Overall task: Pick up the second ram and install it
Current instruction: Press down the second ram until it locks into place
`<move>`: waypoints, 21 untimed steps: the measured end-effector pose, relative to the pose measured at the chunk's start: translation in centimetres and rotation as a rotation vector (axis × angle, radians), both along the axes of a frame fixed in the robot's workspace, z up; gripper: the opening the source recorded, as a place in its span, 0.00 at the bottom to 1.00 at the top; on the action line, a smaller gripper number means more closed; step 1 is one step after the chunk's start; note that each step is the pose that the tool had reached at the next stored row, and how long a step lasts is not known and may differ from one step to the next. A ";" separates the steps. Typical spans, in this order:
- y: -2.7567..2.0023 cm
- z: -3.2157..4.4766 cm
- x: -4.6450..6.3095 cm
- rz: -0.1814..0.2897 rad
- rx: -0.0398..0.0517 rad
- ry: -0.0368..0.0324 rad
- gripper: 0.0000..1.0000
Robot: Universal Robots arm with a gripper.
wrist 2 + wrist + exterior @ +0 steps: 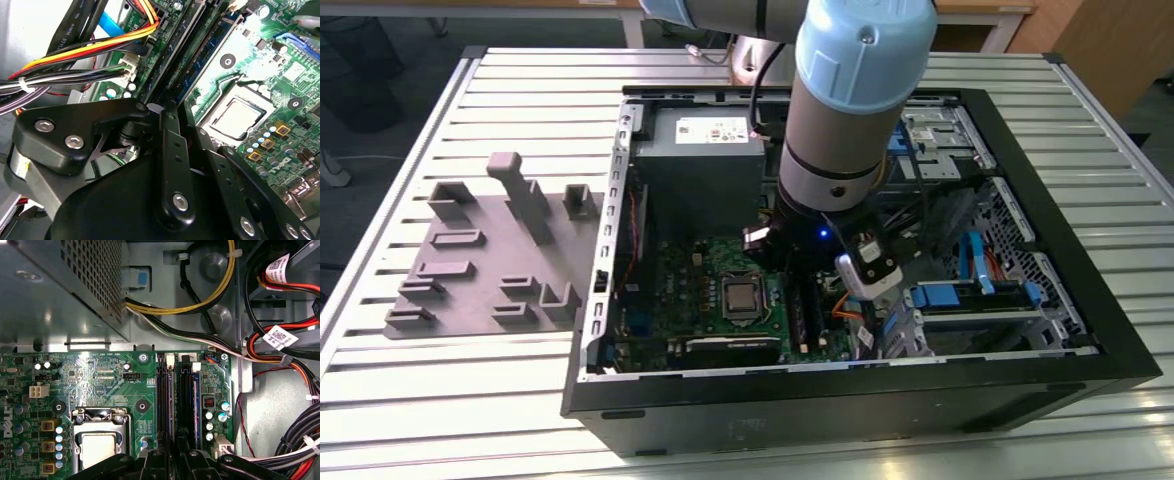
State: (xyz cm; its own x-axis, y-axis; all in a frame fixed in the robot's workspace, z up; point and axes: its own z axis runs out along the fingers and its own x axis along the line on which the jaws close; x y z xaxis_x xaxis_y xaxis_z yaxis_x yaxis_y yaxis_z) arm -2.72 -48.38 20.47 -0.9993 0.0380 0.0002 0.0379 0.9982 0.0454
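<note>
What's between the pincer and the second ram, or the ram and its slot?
Nothing visible. In the first wrist view the pincer sits right at the second ram, which appears to stand along the black slots. The cable bundle runs beside the slots, not across them.

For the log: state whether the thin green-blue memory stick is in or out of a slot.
In: green-blue memory stick stands edgewise among black slots; latching unclear.

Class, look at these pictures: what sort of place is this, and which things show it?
Probably a robotics lab or assembly test bench: an open computer case lies on a slatted metal table, with a grey fixture plate beside it.
</note>
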 end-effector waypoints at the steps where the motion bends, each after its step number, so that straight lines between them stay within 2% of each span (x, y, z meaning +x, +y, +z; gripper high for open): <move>1: 0.00 0.10 0.0 0.000 -0.0001 0.0000 0.21; 6: 0.00 1.23 0.0 0.000 -0.0001 0.0000 0.21; 13: -0.01 3.39 0.0 0.000 -0.0004 0.0002 0.21; 21: 0.00 3.44 0.0 0.000 -0.0001 0.0000 0.20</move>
State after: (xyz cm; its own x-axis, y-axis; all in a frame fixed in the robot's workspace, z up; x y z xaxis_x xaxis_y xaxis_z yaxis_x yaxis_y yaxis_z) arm -2.75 -48.38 23.90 -0.9993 0.0379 0.0002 0.0379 0.9983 0.0453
